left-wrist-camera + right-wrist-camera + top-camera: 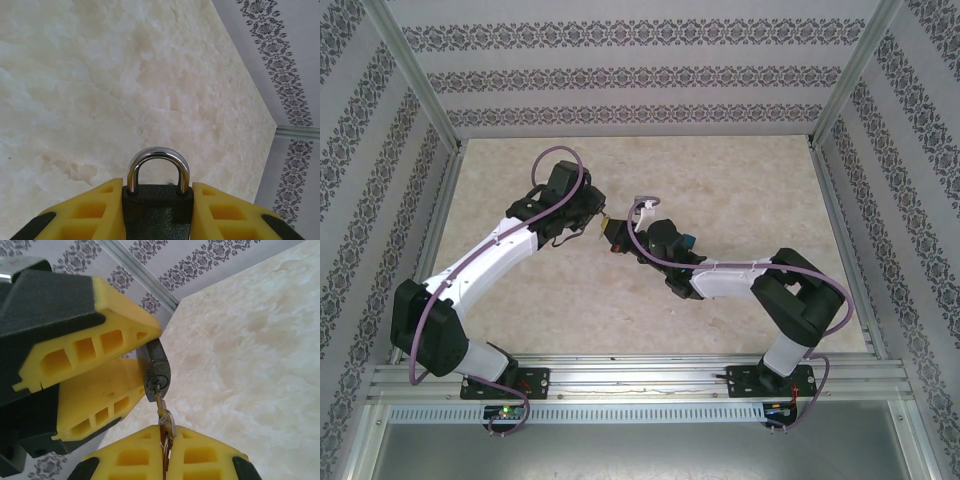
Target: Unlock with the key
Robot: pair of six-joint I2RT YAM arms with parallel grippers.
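Tabletop (750, 200), marbled; above its middle, clear of the surface, left arm (505, 245) and right arm (730, 278) meet tip to tip. Left jaws are closed on the black body of the padlock (157, 217), with the shackle (158, 159) seated in both holes; right jaws are pinched tight on the key (162, 412), its blade entered in the keyway. Step in hand, by judgement: key inserted, not yet turned; next calls for a right wrist roll about the blade's axis, the left bracing the padlock.

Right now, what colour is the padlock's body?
The padlock body is black, under a silver shackle; left wrist view shows it best.
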